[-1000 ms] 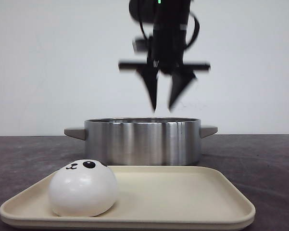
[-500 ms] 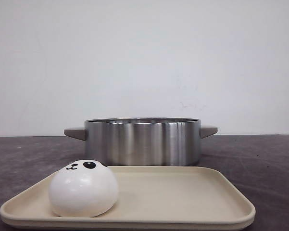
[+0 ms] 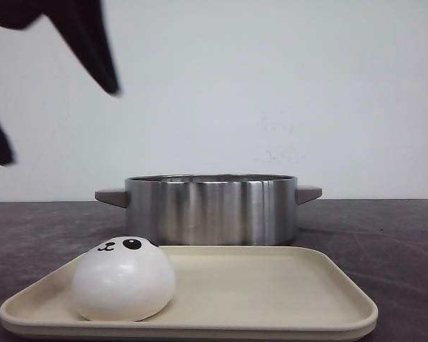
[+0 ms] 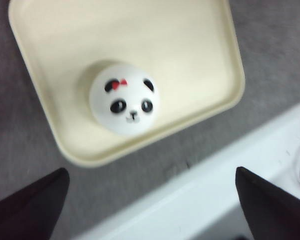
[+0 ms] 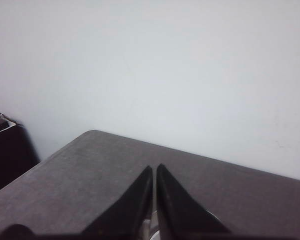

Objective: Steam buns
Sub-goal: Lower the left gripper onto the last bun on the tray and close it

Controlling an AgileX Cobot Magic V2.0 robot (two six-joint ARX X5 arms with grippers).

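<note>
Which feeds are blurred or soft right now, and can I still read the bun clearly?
Front view: bun, tray and pot sharp; left claw a dark smear. Left wrist view: slightly soft, bun's face readable. Right wrist view: no glare, right claw blurred.

One white panda bun [image 3: 123,278] (red bow) sits upright on tray [image 3: 270,299].

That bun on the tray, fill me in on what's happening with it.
One panda-faced bun sits alone on the cream tray, in front of a steel pot. Nothing is touching it. The left gripper hangs above the tray with its jaws wide apart, looking down at the bun. The right gripper is closed and empty, pointing off across the bare table. What is inside the pot cannot be seen.
</note>
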